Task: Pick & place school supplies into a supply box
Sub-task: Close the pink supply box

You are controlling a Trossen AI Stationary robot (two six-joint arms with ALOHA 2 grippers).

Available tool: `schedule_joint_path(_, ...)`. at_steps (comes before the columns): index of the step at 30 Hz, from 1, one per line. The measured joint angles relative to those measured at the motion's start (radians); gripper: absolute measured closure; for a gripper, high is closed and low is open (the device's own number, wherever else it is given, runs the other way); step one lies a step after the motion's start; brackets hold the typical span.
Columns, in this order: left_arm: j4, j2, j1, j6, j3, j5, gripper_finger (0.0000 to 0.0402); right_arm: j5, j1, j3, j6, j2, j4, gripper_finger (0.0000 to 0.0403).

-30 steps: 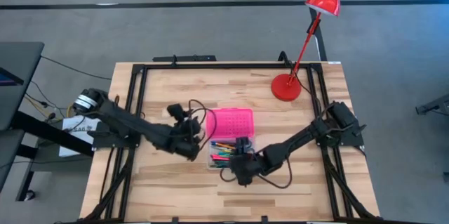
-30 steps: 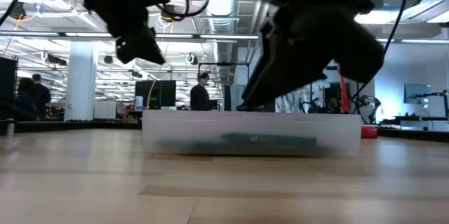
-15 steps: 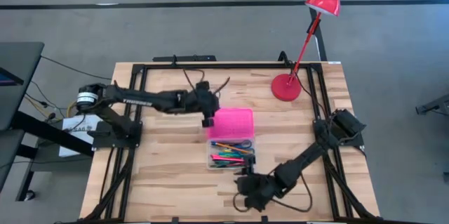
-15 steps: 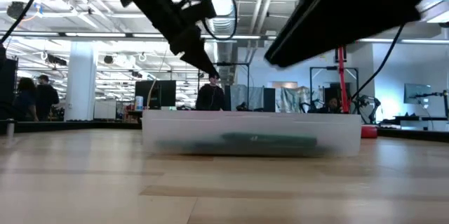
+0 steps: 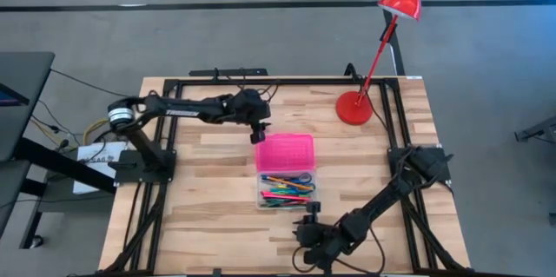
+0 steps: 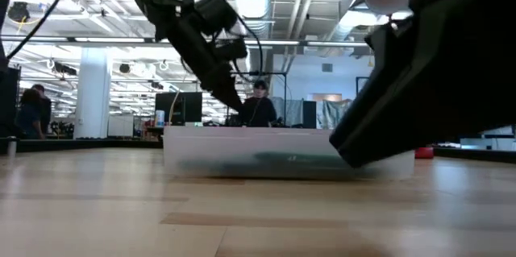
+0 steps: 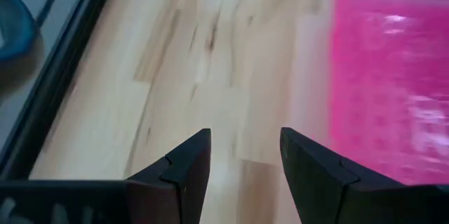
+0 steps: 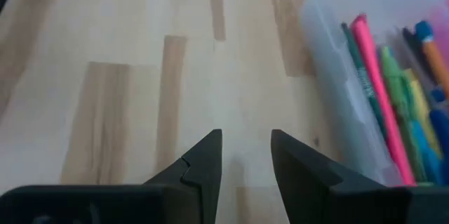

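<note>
The supply box lies open at the table's middle: its pink lid (image 5: 284, 150) lies flat on the far side, and the clear base (image 5: 287, 192) on the near side holds several coloured pens and pencils (image 8: 382, 90). My left gripper (image 5: 258, 135) is open and hovers at the lid's far-left corner; the lid (image 7: 393, 76) lies beside its fingers. My right gripper (image 5: 308, 218) is open over bare wood just near of the base (image 8: 337, 62). In the low view the base (image 6: 266, 160) shows as a frosted wall.
A red desk lamp stands with its round base (image 5: 354, 108) at the far right of the table. Black frame rails (image 5: 174, 121) run along the left, far and right edges. Bare wood (image 5: 208, 199) lies left of the box. People stand in the room beyond (image 6: 260, 104).
My left gripper has swung from beside the base's left side toward the far edge, to the lid's far-left corner. My right gripper has drawn back from over the base toward the table's near edge. The box and its contents have stayed in place.
</note>
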Motion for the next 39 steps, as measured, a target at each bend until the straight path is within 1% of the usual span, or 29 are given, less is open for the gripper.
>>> schedule_joint_path(3,0.022,0.053,0.021,0.000,0.000,0.001,0.0235,0.017,0.000,-0.002,0.033,0.009,-0.017,0.0286)
schedule_joint_path(6,0.061,0.100,0.038,-0.002,0.000,0.023,0.0235,0.025,0.000,-0.001,0.069,0.010,-0.035,0.0286)
schedule_joint_path(10,0.097,0.123,0.050,-0.004,0.000,0.053,0.0235,0.025,0.001,-0.001,0.118,0.012,-0.071,0.0286)
schedule_joint_path(17,0.042,0.124,0.070,-0.020,0.000,0.142,0.0235,0.032,-0.022,-0.001,0.234,0.012,-0.179,0.0286)
schedule_joint_path(22,-0.035,0.124,0.071,-0.023,0.000,0.181,0.0235,0.075,-0.042,-0.001,0.290,0.012,-0.238,0.0286)
schedule_joint_path(25,-0.059,0.124,0.071,-0.023,0.000,0.199,0.0235,0.083,-0.047,-0.001,0.296,0.012,-0.255,0.0286)
schedule_joint_path(39,-0.058,0.124,0.073,-0.023,0.000,0.336,0.0235,0.088,-0.064,-0.001,0.296,0.012,-0.275,0.0286)
